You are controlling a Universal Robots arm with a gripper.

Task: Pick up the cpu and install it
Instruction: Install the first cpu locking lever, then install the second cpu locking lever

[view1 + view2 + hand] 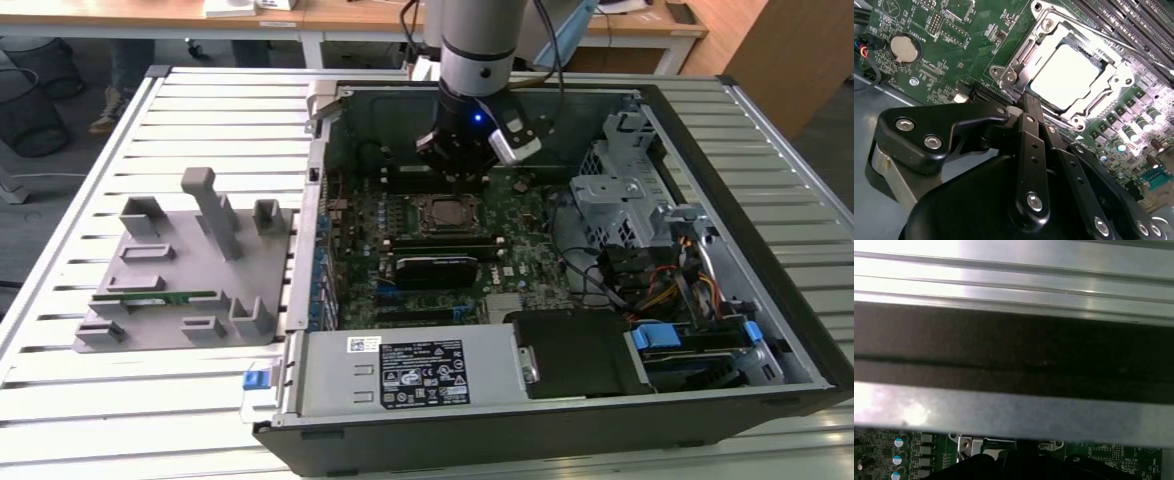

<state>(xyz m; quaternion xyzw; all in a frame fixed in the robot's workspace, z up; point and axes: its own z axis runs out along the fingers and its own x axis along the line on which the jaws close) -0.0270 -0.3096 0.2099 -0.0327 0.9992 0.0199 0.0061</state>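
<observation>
The cpu (1066, 75), a flat square with a bright silver top, lies inside the metal socket frame (1016, 70) on the green motherboard (954, 30). In the exterior view the socket (445, 212) sits in the middle of the open computer case, and my gripper (454, 168) hangs just above and behind it. In the second wrist view my gripper (1028, 100) has its black fingers (1029, 140) pressed together at the tips, beside the socket's edge. It is shut and holds nothing.
A black heatsink block (434, 268) and memory slots lie in front of the socket. Drive cage (627, 190) and cables fill the case's right in the exterior view. A grey fixture (187, 270) with a green memory stick stands on the slatted table. The case wall (1014, 350) is close.
</observation>
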